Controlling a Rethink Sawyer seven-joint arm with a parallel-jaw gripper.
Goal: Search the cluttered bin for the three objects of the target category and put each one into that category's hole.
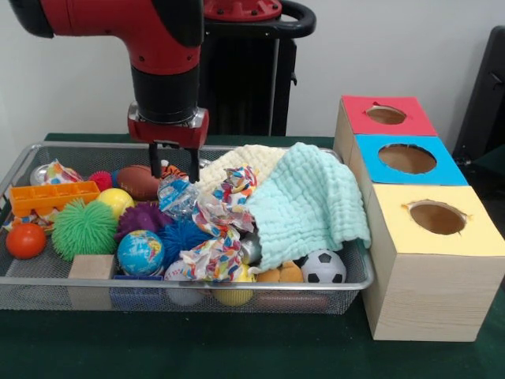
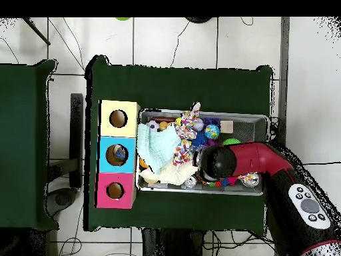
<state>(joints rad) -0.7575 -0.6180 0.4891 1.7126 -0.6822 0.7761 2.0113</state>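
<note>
The wire mesh bin (image 1: 31, 294) is full of toys and cloths; it also shows in the overhead view (image 2: 200, 113). One clear, wrinkly, blue-tinted plastic piece (image 1: 175, 196) lies near the bin's middle back. I see no other such piece; cloths and toys may hide others. My gripper (image 1: 174, 164) hangs straight above this piece, open, with its fingertips (image 1: 193, 170) just over its top edge. In the overhead view the arm (image 2: 233, 162) hides the gripper. The red-topped box's hole (image 1: 386, 115) is at the far right; it also shows in the overhead view (image 2: 115, 191).
A mint cloth (image 1: 312, 201), a cream cloth (image 1: 245, 162) and a dotted paper wad (image 1: 221, 233) lie right of the plastic. A brown ball (image 1: 136, 181), an orange tray (image 1: 54, 196) and a green spiky ball (image 1: 84, 227) lie left. The blue-topped box (image 1: 407, 159) and yellow-topped box (image 1: 436, 217) stand nearer.
</note>
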